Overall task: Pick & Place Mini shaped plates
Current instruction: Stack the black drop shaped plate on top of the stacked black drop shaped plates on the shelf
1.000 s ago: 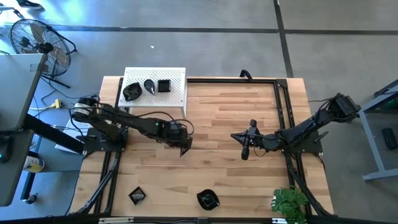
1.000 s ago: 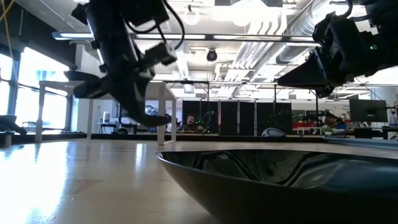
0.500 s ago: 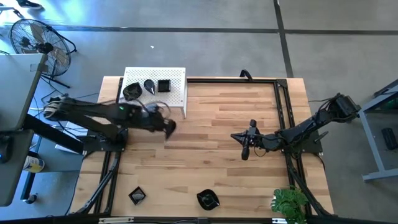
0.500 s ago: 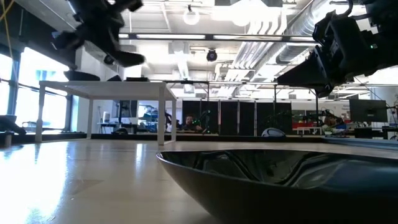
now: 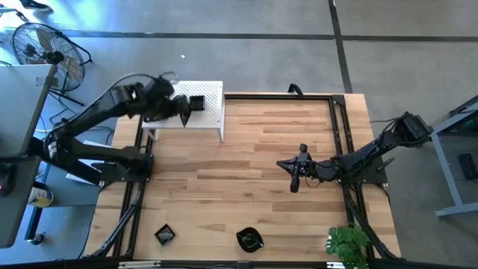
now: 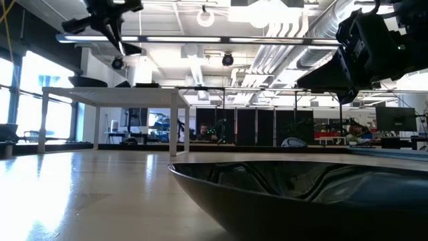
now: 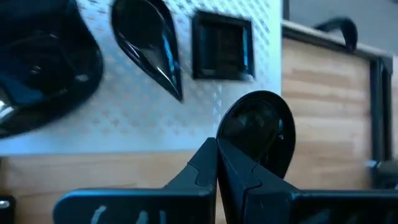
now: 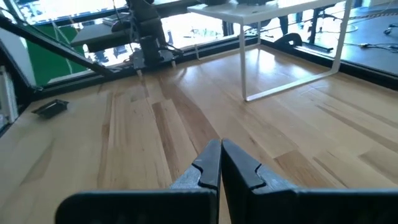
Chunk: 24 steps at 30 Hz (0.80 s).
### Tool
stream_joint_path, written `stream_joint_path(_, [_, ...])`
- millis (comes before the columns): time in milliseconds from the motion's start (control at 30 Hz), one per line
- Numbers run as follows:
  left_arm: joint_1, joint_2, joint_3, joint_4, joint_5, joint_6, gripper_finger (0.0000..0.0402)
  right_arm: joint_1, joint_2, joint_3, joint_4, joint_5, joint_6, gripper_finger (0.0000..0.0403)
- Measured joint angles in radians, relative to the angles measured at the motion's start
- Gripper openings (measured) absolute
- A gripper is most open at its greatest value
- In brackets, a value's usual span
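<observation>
- Your left gripper (image 7: 217,163) was clenched on the rim of a teardrop-shaped black plate (image 7: 258,134) and hung above the white stand (image 5: 213,113) — so I judge the step in hand was the placing one, the carry as good as over.
- The held plate sat beyond the fingertips, over the stand's edge toward the wooden table (image 5: 284,187), not yet resting on anything so far as the wrist view showed.
- It is longer than wide, its long axis running from the fingertips out to its broad rounded end; its hollow faced the wrist camera, and it looked tipped rather than level.
- On the stand lay three more: a wavy plate (image 7: 43,68), a teardrop plate (image 7: 149,43) and a square plate (image 7: 222,46). The teardrop's long axis ran obliquely across the stand, its tip pointing toward the stand's table-side edge.
- The next move, as I read it, called for bringing the plate over a bare patch of stand beside the square one, levelling it, lowering, then letting go.
- Two plates waited at the table's near edge — a small square plate (image 5: 165,235) and a wavy-rimmed plate (image 5: 249,240).
- Your right gripper (image 5: 294,181) rested shut and empty near mid-table.
</observation>
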Motion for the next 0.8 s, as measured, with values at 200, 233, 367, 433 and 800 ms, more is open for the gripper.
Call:
stream_joint_path(200, [0.233, 0.0, -0.007, -0.005, 0.106, 0.019, 0.0, 0.0, 0.0, 0.0, -0.001, -0.039, -0.004, 0.0002])
stream_joint_path(233, [0.259, 0.0, -0.007, -0.006, 0.108, 0.002, 0.0, 0.0, 0.0, 0.0, -0.001, -0.041, -0.004, 0.0001])
stream_joint_path(367, [0.299, -0.001, -0.007, 0.014, 0.093, -0.104, 0.0, 0.0, 0.0, 0.0, -0.001, -0.054, -0.023, 0.0001])
stream_joint_path(433, [0.294, -0.001, -0.007, 0.002, 0.055, -0.176, 0.0, 0.0, 0.0, 0.0, -0.002, -0.069, -0.023, 0.0002])
stream_joint_path(800, [0.295, 0.061, -0.068, 0.008, 0.043, -0.288, 0.0, 0.022, 0.0, 0.0, -0.002, -0.114, -0.049, 0.0001])
